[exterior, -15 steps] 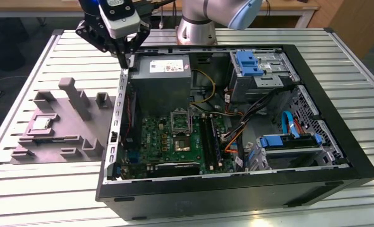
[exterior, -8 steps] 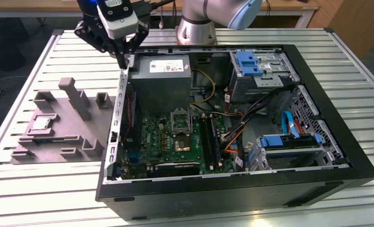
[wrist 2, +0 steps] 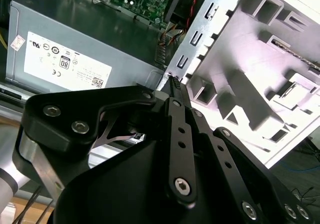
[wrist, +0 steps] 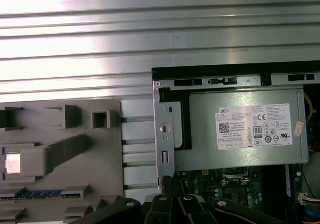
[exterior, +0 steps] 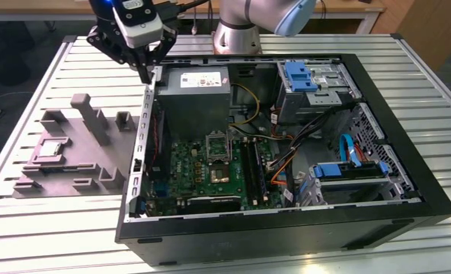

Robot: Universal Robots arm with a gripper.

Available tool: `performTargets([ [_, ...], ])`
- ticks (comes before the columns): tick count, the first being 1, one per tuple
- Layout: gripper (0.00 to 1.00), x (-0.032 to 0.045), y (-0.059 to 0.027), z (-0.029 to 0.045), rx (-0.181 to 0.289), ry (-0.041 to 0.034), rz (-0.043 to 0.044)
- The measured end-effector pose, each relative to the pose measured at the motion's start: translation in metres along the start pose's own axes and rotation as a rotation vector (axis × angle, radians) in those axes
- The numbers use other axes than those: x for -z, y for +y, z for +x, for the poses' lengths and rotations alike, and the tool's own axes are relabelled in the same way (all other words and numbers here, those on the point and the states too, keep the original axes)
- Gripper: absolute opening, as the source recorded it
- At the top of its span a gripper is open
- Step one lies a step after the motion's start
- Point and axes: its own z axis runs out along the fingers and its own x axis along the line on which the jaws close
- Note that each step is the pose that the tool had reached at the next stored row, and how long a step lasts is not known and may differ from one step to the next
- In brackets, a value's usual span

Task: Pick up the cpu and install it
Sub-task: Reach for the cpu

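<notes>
the cpu (exterior: 52,149) lies flat in a pocket near the fixture plate's (exterior: 58,171) edge at the exterior view's left. it is thin, so a good pick likely needs a level, centred approach onto its edges. the gripper (exterior: 145,74), closed and empty, hangs well apart from it, over the computer case's (exterior: 286,234) corner by the power supply (exterior: 198,97).

1. Table (exterior: 50,228): slatted metal top, pale grey.
2. PC case (exterior: 286,234): black, side panel off, lies flat on table, exterior view's right.
3. Fixture plate (exterior: 61,171): grey, moulded; flat on table just beside case, slim gap btwn, exterior view's left.
</notes>
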Motion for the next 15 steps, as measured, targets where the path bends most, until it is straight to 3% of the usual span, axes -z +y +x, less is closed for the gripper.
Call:
performTargets([
  [15, 0.11, -0.0019, -0.0007, 0.0088, 0.0, 0.0, -0.0001],
])
